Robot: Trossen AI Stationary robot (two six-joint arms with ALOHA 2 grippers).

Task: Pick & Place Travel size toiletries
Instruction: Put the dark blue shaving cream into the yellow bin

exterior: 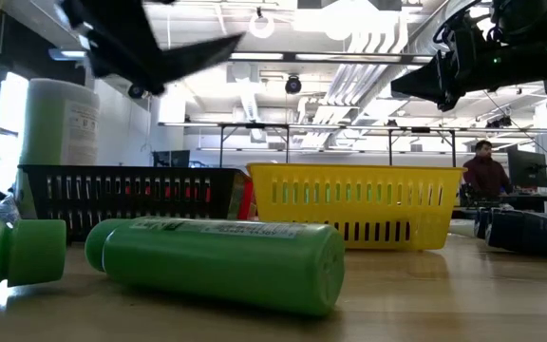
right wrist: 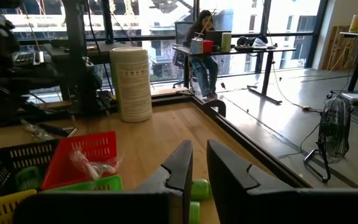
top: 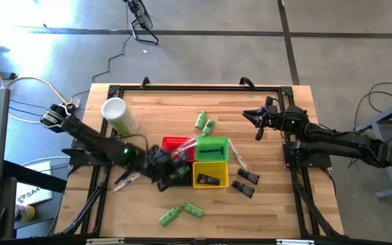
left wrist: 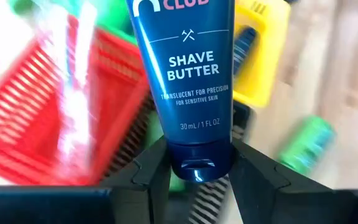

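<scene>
My left gripper (left wrist: 197, 177) hangs over the cluster of baskets (top: 175, 158), shut on a dark blue tube (left wrist: 188, 74) printed "SHAVE BUTTER". Below it are the red basket (top: 175, 144), with a clear wrapped stick in it, and the black basket (exterior: 122, 195). Beside them stand the green basket (top: 211, 148) and the yellow basket (top: 209, 173), which has a dark tube in it. Green mini bottles lie near the front edge (top: 180, 214) and behind the baskets (top: 205, 123). My right gripper (right wrist: 199, 168) waits at the far right (top: 256, 122), shut but for a narrow slit, with nothing between its fingers. My left gripper pinches the tube's cap end (left wrist: 197, 163) between its two fingers (left wrist: 148, 180). The fingers slant down from the table's left. The tube sticks straight out ahead along them, label toward the camera. It is lifted clear above the baskets.
A tall white container (top: 118, 116) stands at the far left. Two dark tubes (top: 246, 182) lie right of the yellow basket. Slim sticks (top: 124, 180) lie on the wood under my left arm. A person sits at a desk (right wrist: 204, 37) in the room beyond.
</scene>
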